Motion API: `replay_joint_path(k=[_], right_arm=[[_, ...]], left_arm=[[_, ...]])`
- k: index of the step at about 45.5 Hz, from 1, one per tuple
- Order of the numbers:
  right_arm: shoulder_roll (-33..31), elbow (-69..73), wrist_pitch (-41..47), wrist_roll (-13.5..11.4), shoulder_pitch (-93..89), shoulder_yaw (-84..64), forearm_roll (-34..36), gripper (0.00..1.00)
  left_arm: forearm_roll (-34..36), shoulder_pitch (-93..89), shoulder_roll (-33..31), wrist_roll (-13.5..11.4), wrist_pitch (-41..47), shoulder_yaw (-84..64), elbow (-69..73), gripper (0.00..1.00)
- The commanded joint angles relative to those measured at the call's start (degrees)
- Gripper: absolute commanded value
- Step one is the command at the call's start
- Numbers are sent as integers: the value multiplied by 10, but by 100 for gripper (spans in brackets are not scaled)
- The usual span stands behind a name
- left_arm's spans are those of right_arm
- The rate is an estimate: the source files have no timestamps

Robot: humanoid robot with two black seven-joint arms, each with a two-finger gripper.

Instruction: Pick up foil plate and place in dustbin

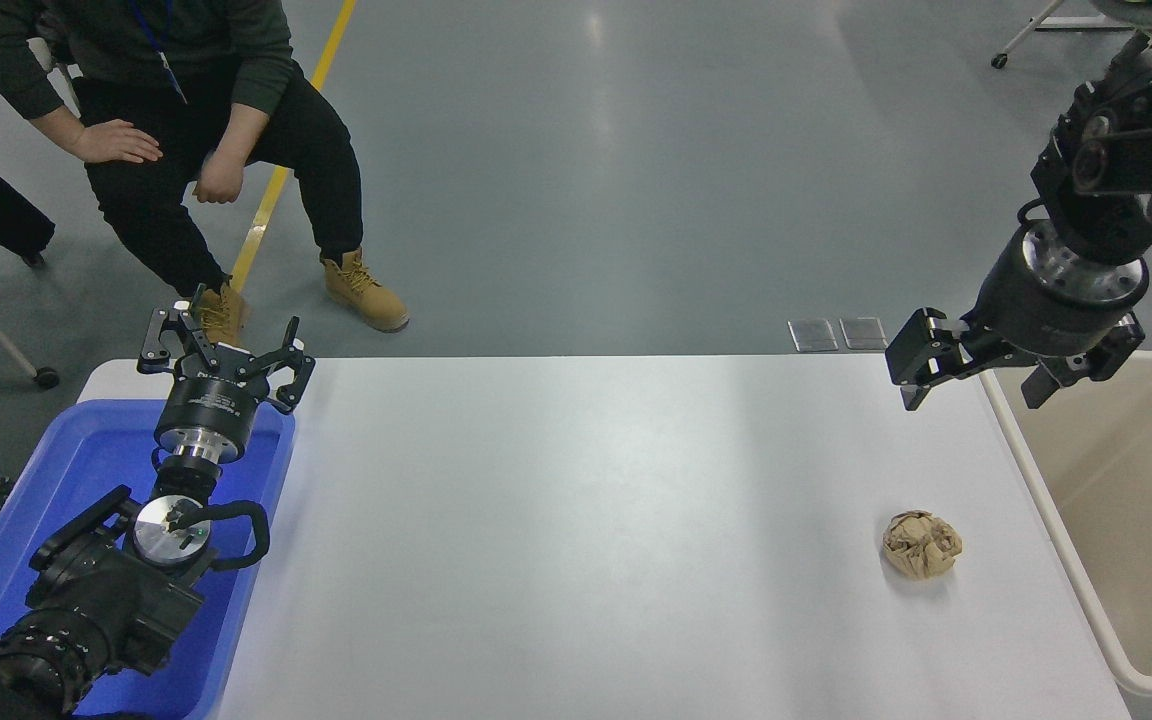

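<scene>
- We see the right gripper (981, 385) hanging over the dustbin's (1136, 560) far left corner, its arm reaching in from the upper right and pointing down, fingers spread and empty.
- We find no foil plate in view; the dustbin stands against the tabletop's (586, 520) right edge.
- A crumpled paper ball (922, 544) lies just left of the dustbin.
- The left gripper (226, 352), fingers spread, is parked far left of the dustbin over a blue bin (86, 460).

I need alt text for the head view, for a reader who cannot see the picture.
The right gripper, open and empty, hangs over the white table's far right corner beside the beige dustbin. A crumpled brown paper ball lies on the table; no foil plate is visible. The left gripper is open over a blue bin, and a person sits beyond.
</scene>
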Motion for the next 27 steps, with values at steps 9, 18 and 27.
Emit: replay_joint_path(k=[9,18,27], right_arm=[[0,6,6,-4,4,14,8,100],[0,5,6,-4,4,18,8,100],[1,5,6,-4,4,23,12,100]], left_arm=[[0,0,0,0,0,0,0,99],[0,0,0,0,0,0,0,99],[0,0,0,0,0,0,-1,99]])
